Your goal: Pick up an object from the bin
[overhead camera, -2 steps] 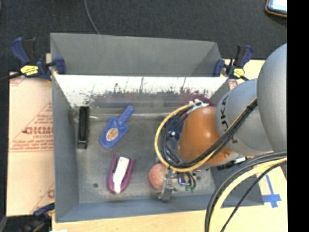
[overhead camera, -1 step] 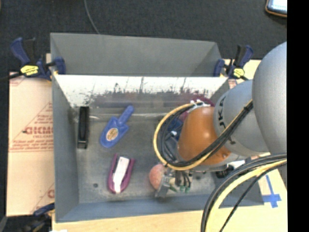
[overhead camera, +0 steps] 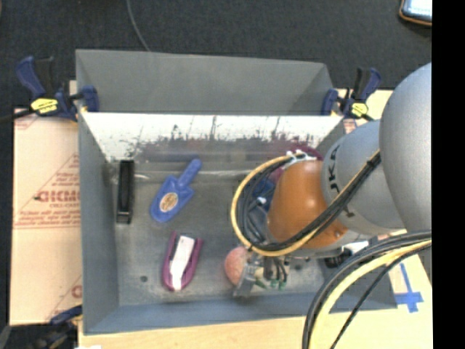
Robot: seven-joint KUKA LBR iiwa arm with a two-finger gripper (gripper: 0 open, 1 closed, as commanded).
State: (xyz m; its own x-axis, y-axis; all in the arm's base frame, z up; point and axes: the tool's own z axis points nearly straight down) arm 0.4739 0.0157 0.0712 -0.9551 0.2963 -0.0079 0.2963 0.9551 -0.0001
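Toward five o'clock on the bin (overhead camera: 96, 224) floor, the gripper (overhead camera: 254, 278) hangs low just beside a pink ball (overhead camera: 234, 265), which lies at its ten o'clock. Whether the gripper is set wide or narrow, I cannot tell.

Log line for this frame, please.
claw: in bin, by near wall | nearest: pink round thing, beside claw | elsewhere: blue scoop, purple-white object, black bar

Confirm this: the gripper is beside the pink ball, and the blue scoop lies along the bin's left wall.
No. The camera view shows the gripper beside the pink ball, but the black bar lies along the left wall; the blue scoop lies right of it.
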